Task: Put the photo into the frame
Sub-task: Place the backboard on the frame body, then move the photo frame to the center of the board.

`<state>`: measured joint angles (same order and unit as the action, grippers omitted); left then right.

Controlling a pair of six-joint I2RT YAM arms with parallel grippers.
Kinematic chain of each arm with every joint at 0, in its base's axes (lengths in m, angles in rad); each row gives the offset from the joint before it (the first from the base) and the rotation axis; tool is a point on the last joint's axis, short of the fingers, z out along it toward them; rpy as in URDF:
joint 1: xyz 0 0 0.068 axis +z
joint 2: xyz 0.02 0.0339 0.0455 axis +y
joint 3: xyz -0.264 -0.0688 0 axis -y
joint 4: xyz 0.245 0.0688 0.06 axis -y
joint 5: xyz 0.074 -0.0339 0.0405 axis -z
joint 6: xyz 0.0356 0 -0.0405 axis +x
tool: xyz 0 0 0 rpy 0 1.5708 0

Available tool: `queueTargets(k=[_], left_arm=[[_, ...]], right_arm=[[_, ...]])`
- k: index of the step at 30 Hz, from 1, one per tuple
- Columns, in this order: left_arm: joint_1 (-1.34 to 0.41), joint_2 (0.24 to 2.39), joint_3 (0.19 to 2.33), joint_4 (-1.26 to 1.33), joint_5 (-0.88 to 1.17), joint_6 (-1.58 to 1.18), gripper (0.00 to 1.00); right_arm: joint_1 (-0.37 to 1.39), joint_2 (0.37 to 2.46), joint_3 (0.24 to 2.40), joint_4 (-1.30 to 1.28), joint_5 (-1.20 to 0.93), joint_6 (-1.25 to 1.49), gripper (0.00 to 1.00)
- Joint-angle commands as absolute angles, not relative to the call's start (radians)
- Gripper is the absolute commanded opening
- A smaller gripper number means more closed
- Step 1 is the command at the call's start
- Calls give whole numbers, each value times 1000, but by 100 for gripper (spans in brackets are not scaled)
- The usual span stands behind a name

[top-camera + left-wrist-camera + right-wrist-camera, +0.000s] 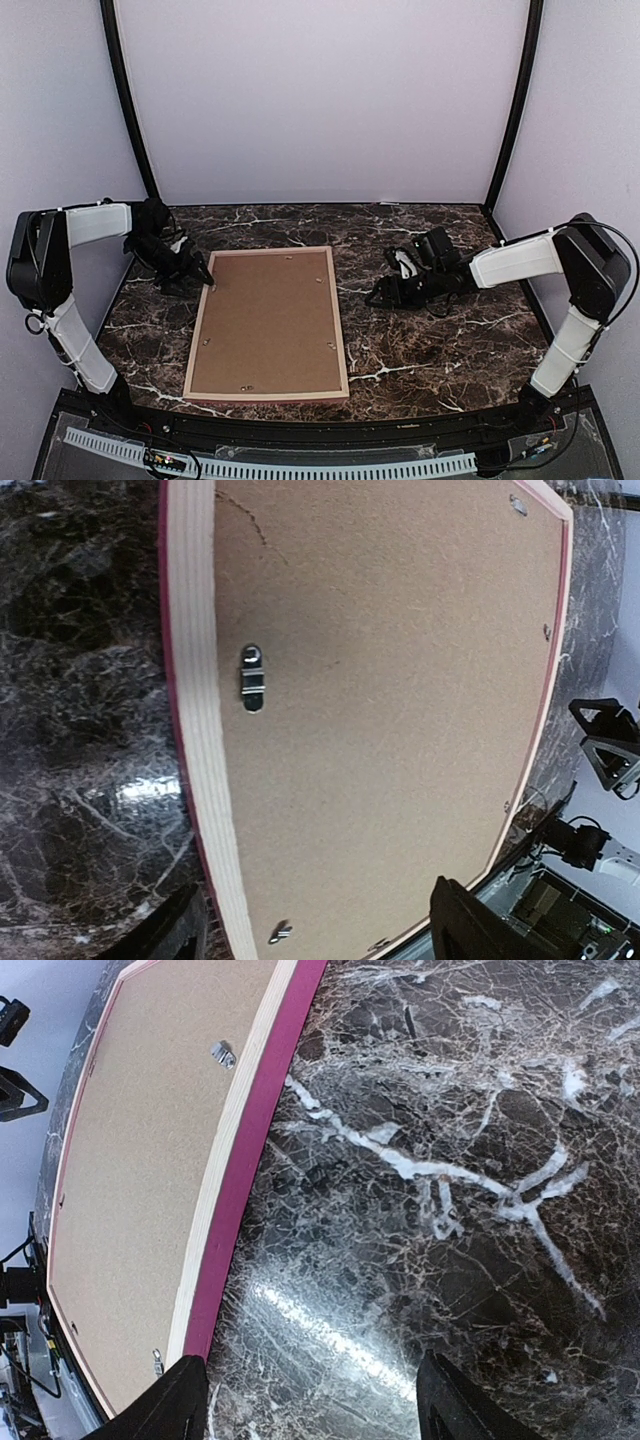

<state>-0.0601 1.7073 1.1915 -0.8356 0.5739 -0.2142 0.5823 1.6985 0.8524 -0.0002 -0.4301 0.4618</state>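
Observation:
The frame (341, 330) lies back side up on the dark marble table, with pale wood rails and a pink-red outer edge. It also shows in the left wrist view (195, 730) and the right wrist view (235, 1170). A plain brown backing board (268, 320) fills it. The photo is hidden or out of view. My left gripper (205, 278) is open and empty over the frame's far left corner (320, 942), one finger over the table and one over the board. My right gripper (378, 297) is open and empty over bare marble right of the frame (305, 1415).
Small metal turn clips (253, 677) sit along the board's edges; several show in the right wrist view (222, 1054). Pale walls with black posts close the back and sides. A black rail (300, 440) runs along the table's near edge.

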Motion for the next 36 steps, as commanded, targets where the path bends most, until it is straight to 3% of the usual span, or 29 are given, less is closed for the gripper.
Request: queueTargets(k=[1, 18, 23, 32, 36], left_arm=[[-64, 1689, 1203, -863, 465, -188, 80], [-78, 1743, 1041, -616, 561, -211, 81], [-126, 1748, 983, -552, 605, -220, 77], [-279, 1737, 1002, -496, 620, -280, 75], [-360, 1751, 1025, -441, 627, -329, 75]], right_arm=[[604, 1716, 881, 23, -433, 469, 72], [740, 1849, 997, 33, -411, 534, 73], [742, 1844, 985, 38, -386, 557, 73], [742, 1755, 922, -9, -215, 585, 71], [742, 1716, 916, -121, -86, 569, 66]])
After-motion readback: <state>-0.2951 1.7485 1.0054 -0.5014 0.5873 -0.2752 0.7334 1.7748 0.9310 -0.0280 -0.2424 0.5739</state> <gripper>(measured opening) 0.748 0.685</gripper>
